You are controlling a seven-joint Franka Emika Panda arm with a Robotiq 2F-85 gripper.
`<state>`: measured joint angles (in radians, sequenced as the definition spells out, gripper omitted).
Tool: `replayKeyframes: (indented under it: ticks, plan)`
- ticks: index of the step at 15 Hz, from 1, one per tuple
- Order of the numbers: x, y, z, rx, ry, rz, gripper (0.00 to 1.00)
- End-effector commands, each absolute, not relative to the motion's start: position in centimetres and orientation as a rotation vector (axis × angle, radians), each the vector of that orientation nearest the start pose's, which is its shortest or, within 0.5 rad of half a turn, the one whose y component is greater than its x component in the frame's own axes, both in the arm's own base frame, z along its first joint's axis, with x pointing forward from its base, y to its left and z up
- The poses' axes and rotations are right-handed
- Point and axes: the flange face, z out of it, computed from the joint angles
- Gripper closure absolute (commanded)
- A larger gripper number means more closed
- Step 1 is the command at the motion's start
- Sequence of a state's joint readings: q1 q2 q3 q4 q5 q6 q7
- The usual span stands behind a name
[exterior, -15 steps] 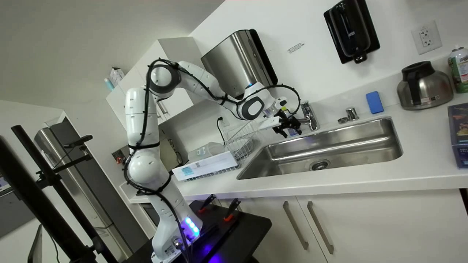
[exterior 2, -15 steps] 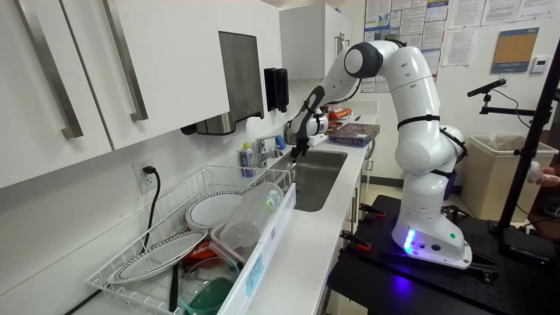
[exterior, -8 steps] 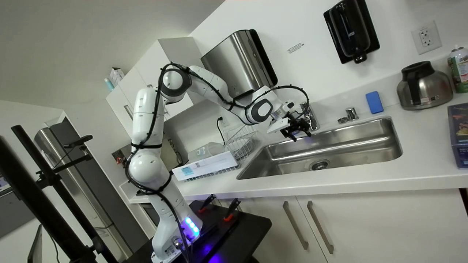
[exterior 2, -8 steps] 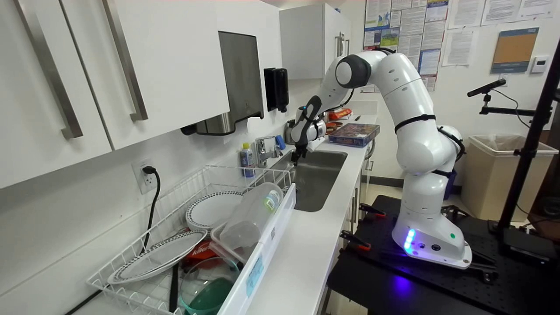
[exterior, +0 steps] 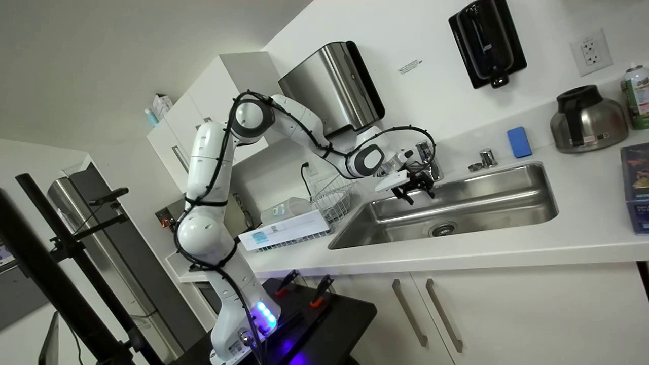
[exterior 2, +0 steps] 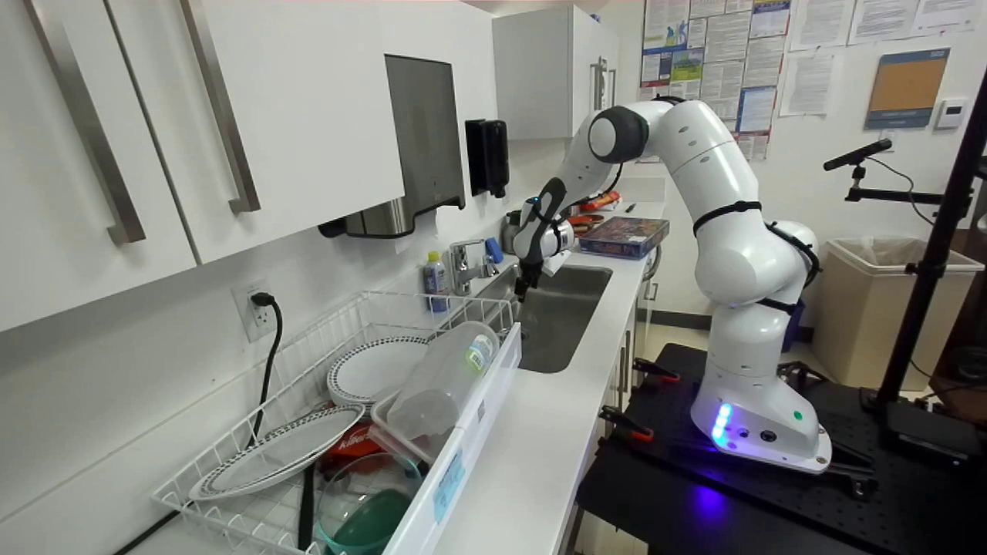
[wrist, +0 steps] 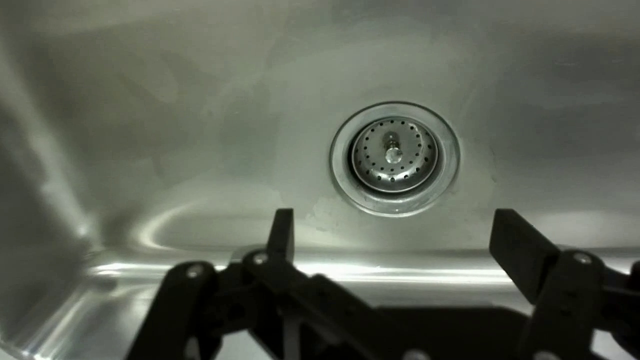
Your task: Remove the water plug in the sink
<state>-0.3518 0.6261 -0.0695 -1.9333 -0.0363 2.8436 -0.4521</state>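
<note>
Lowered end effector, plug in sink, bottle label illegible

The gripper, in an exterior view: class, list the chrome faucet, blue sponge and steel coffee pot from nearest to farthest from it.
1. Chrome faucet, behind the gripper, by the sink.
2. Blue sponge, farther right in this view, near the wall.
3. Steel coffee pot, farthest right of the three.

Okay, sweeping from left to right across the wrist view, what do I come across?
The sink's side wall, one fingertip of the open claw, the strainer plug, then the claw's other fingertip.
</note>
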Motion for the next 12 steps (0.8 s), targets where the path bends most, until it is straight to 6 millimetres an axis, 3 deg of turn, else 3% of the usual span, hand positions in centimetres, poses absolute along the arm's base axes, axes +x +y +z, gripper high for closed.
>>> replayKeyframes:
  ticks: [1,6,12]
  plan:
    - [60.4,-27.7,16.4,-3.273,-0.28,-0.386,0.0]
    - [61.4,-28.1,12.3,-3.235,-0.499,-0.331,0.0]
    - [62.6,-28.0,8.1,-3.259,-0.473,-0.293,0.0]
